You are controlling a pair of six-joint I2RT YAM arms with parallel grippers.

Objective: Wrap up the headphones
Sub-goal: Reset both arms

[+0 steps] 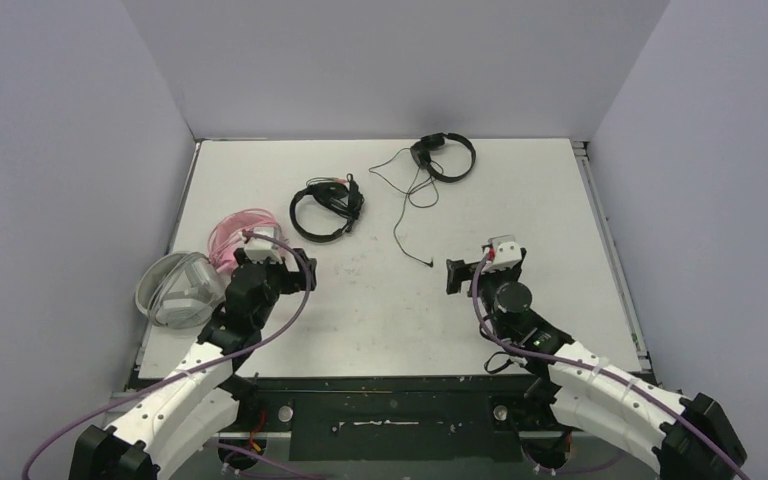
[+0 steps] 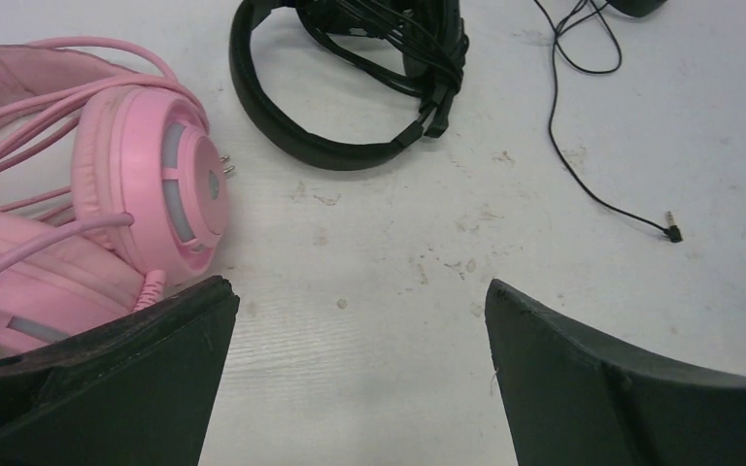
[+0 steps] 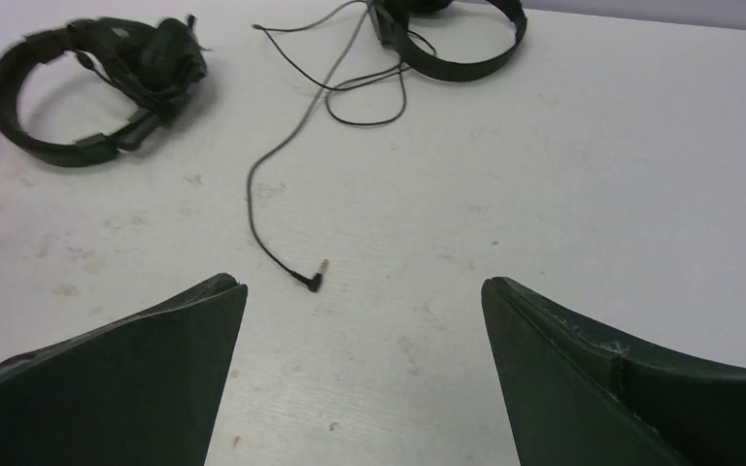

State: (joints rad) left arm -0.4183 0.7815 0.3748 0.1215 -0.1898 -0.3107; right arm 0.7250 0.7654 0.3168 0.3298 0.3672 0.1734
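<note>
Black cord (image 3: 251,199): loose on the tabletop (image 1: 390,310), trailing from the far headset (image 3: 457,70) toward the arms and ending in a plug (image 3: 319,277). It is the only cord here that plainly lies unwound.
Far headset: flat near the back edge of the tabletop, right of centre, well apart from both arms.
Plug: just ahead of the right end effector (image 3: 364,291) and a little to its left, within the span of its two fingers but not touching them.
Cord axis: roughly near to far, leading away from the right end effector, with a few loops close to the far headset.
Right end effector: jaws spread wide, empty, well above the tabletop, facing the back edge.
Left end effector (image 2: 359,301): jaws also spread wide, empty, just beside the pink headset (image 2: 151,180), which lies on its left.
Nearer arm: the right one, as I judge it; the plug lies well off to the right of the left end effector.
Pink headset: left side of the tabletop, its pink cable gathered in loops over it.
Mid headset (image 2: 321,153): black, beyond the left end effector; its cord looks bundled around the band.
White headset (image 1: 175,290): at the left edge, beside the left arm; its cord cannot be made out.
Likely next move: the right end effector goes forward and slightly left to take the plug end.
Risk: the plug is small and lies flat on the tabletop, so the fingers may slide over it.
</note>
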